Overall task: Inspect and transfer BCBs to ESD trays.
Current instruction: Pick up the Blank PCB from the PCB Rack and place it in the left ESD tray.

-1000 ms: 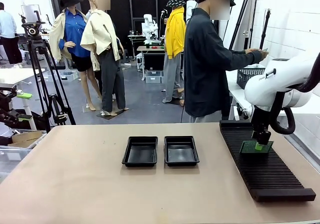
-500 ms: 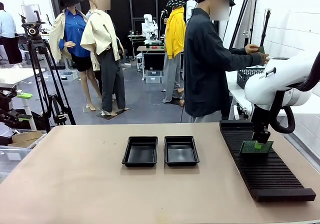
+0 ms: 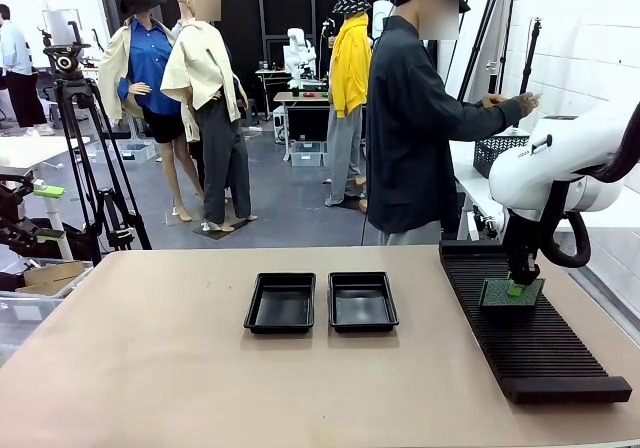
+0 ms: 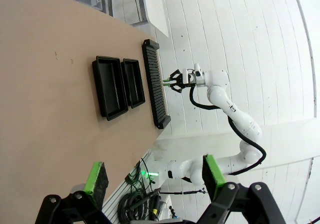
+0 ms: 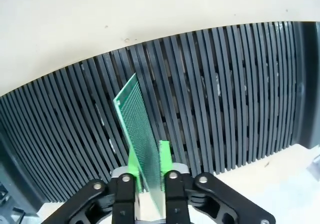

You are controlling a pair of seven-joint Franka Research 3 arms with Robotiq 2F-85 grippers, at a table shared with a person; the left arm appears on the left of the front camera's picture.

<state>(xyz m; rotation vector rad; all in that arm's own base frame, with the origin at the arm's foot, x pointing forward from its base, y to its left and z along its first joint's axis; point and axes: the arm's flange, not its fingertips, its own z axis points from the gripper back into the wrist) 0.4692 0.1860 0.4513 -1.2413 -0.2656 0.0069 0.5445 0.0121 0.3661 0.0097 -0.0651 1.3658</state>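
A green BCB [image 5: 141,134] stands on edge in a slot of the long black ribbed rack [image 5: 225,94]. My right gripper [image 5: 148,160] is closing on its upper part, with a green pad beside each face. In the front view the same BCB [image 3: 511,294] is at the rack's far half under my right gripper [image 3: 516,287]. Two black ESD trays [image 3: 280,301] [image 3: 362,300] lie side by side at mid-table, with nothing in them. My left gripper [image 4: 154,174] hangs open high above the table, far from the trays [image 4: 111,86], holding nothing.
The slotted rack [image 3: 525,328] runs along the table's right side. A person [image 3: 415,118] stands at the far edge, turned right, hands over a dark mesh basket [image 3: 499,152] on a side table. Bare tabletop [image 3: 150,358] lies left of and in front of the trays.
My right gripper's jaws are closing onto the BCB in the rack. The person's hands have shifted above the mesh basket. The left arm has not moved.
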